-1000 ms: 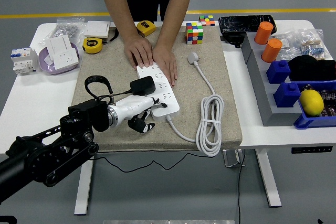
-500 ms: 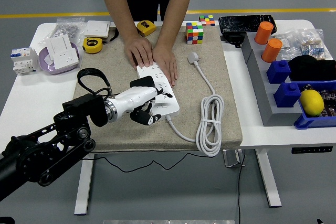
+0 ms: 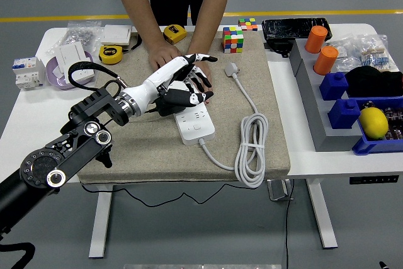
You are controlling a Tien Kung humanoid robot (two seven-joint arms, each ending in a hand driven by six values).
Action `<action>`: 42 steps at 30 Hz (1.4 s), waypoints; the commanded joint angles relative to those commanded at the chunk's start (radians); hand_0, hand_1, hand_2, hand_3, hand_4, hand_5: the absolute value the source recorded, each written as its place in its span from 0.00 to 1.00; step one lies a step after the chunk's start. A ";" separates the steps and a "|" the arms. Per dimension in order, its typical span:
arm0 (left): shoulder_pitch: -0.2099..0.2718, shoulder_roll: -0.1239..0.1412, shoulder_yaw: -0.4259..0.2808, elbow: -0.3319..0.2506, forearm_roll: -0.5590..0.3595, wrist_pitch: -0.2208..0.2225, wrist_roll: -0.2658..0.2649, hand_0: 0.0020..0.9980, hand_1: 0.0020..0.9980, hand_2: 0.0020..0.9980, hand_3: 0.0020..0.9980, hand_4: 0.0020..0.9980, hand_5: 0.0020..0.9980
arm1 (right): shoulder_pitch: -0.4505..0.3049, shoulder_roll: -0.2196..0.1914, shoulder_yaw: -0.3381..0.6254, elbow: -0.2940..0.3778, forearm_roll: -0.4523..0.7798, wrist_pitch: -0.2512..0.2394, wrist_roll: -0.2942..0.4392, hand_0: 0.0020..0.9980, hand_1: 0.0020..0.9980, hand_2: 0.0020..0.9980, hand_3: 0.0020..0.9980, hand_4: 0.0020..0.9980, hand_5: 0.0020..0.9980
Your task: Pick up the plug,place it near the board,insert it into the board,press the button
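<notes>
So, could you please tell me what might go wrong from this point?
The left hand hovers over the power strip right above the person's hands that pin its far end, so pressing down could strike their fingers. The black plug sits low under the hand; whether it is fully seated cannot be seen. The strip's coiled cable lies near the table edge and could snag.

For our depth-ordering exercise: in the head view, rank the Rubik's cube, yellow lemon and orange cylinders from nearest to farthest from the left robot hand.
From the left robot hand:
1. Rubik's cube, just beyond it, centre back.
2. Orange cylinders, far right, back.
3. Yellow lemon, right edge, in the blue bin.
</notes>
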 joint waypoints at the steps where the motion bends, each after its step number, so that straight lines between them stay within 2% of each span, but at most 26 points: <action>1: -0.009 -0.002 -0.002 0.029 -0.039 0.005 -0.003 0.85 0.93 0.90 0.89 1.00 0.17 | -0.001 0.000 -0.001 0.000 0.000 0.000 0.000 0.97 0.83 0.76 0.79 1.00 0.98; 4: -0.033 -0.011 -0.004 0.110 -0.162 0.017 -0.009 0.85 0.93 0.90 0.89 1.00 0.17 | 0.000 -0.001 -0.004 0.000 -0.001 0.001 0.000 0.97 0.83 0.76 0.79 1.00 0.98; 6: -0.043 -0.016 -0.003 0.161 -0.192 0.021 -0.011 0.85 0.93 0.90 0.89 1.00 0.17 | 0.001 -0.002 -0.007 0.000 0.000 0.001 0.001 0.97 0.83 0.76 0.79 1.00 0.98; 9: -0.056 -0.022 0.016 0.241 -0.109 0.030 -0.011 0.87 0.94 0.89 0.86 1.00 0.18 | 0.000 -0.003 -0.009 0.000 -0.001 0.002 0.001 0.96 0.83 0.76 0.79 1.00 0.98; 12: -0.061 -0.025 0.040 0.287 -0.013 0.044 -0.013 0.87 0.94 0.89 0.86 1.00 0.18 | -0.001 -0.005 -0.007 0.000 -0.006 0.002 -0.001 0.96 0.83 0.76 0.79 1.00 0.98; 13: -0.062 -0.026 0.047 0.297 0.025 0.052 -0.013 0.86 0.94 0.86 0.83 1.00 0.17 | -0.002 -0.005 -0.007 0.000 -0.006 0.002 -0.001 0.96 0.82 0.76 0.79 1.00 0.98; 18: -0.063 -0.029 0.087 0.331 0.213 0.080 -0.015 0.86 0.94 0.86 0.83 1.00 0.17 | -0.001 -0.007 -0.007 0.000 -0.007 0.002 -0.001 0.96 0.82 0.76 0.79 1.00 0.98; 19: -0.064 -0.030 0.092 0.336 0.247 0.092 -0.018 0.82 0.90 0.82 0.81 1.00 0.17 | -0.001 -0.007 -0.007 0.000 -0.007 0.002 -0.001 0.96 0.82 0.76 0.79 1.00 0.98; 24: -0.064 -0.036 0.104 0.348 0.444 0.164 -0.037 0.82 0.90 0.82 0.81 1.00 0.17 | -0.001 -0.007 -0.008 0.000 -0.006 0.002 0.000 0.96 0.82 0.76 0.79 1.00 0.98; 25: -0.064 -0.036 0.105 0.349 0.471 0.175 -0.040 0.65 0.72 0.66 0.72 1.00 0.19 | -0.002 -0.007 -0.008 0.000 -0.007 0.002 0.000 0.96 0.82 0.76 0.79 1.00 0.98; 26: -0.065 -0.037 0.106 0.349 0.493 0.183 -0.042 0.65 0.72 0.66 0.72 1.00 0.19 | -0.002 -0.007 -0.007 0.000 -0.007 0.002 -0.001 0.96 0.82 0.76 0.79 1.00 0.98; 31: -0.071 -0.041 0.112 0.360 0.550 0.201 -0.048 0.65 0.72 0.66 0.72 1.00 0.19 | -0.001 -0.007 -0.007 0.000 -0.008 0.002 0.000 0.96 0.82 0.76 0.79 1.00 0.98; 32: -0.073 -0.042 0.116 0.364 0.558 0.201 -0.049 0.55 0.65 0.58 0.62 1.00 0.20 | 0.000 -0.008 -0.007 0.000 -0.008 0.002 0.000 0.96 0.82 0.76 0.79 1.00 0.98; 37: -0.078 -0.051 0.123 0.384 0.574 0.200 -0.048 0.55 0.65 0.58 0.62 1.00 0.20 | 0.002 -0.008 -0.008 0.000 -0.008 0.002 0.000 0.96 0.82 0.76 0.79 1.00 0.98; 38: -0.080 -0.052 0.124 0.389 0.582 0.200 -0.047 0.48 0.57 0.53 0.57 0.98 0.24 | 0.003 -0.008 -0.008 0.000 -0.008 0.002 0.000 0.96 0.82 0.76 0.79 1.00 0.98; 42: -0.084 -0.056 0.125 0.407 0.611 0.198 -0.041 0.48 0.57 0.53 0.57 0.98 0.24 | 0.004 -0.008 -0.007 0.000 -0.008 0.003 0.000 0.96 0.82 0.76 0.79 1.00 0.98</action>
